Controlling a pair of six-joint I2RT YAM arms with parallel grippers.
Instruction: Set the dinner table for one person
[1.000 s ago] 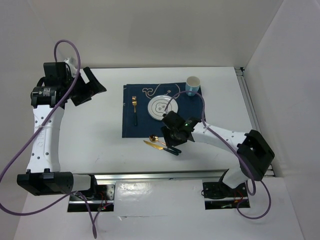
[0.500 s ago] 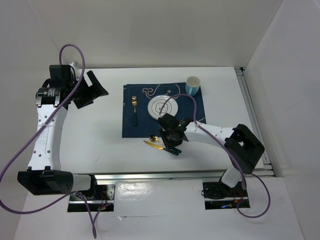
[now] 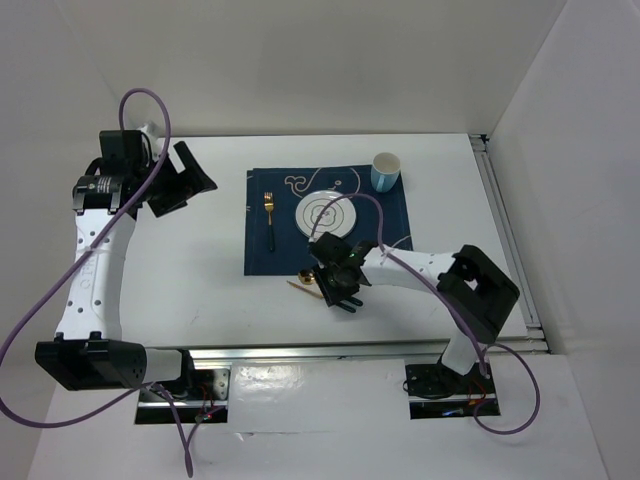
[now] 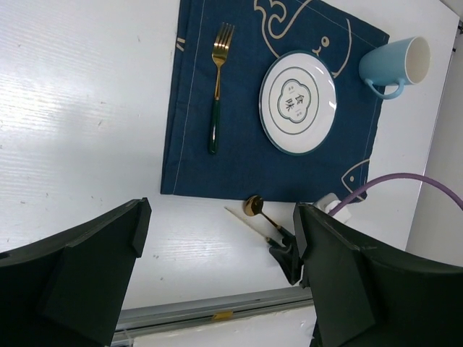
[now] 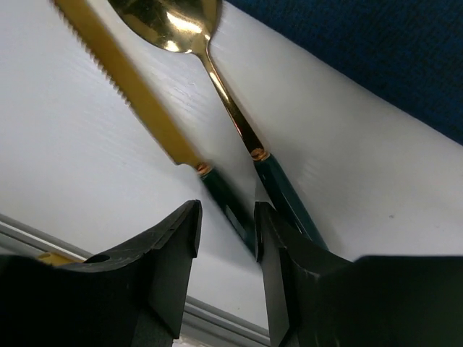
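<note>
A gold knife with a dark green handle lies on the white dinner table, next to a gold spoon, just in front of the navy placemat. My right gripper is open and low over the table. Its jaws straddle the knife handle, and the right finger sits between the knife and spoon handles. A plate, a fork and a blue mug are on the placemat. My left gripper is open and empty, high over the table's left.
A metal rail runs along the table's near edge, close behind the right gripper. A second rail runs along the right edge. The right arm's purple cable loops over the placemat's right part.
My right gripper has moved left and down onto the knife handle. The left arm shifted slightly a second ago and has been still since.
</note>
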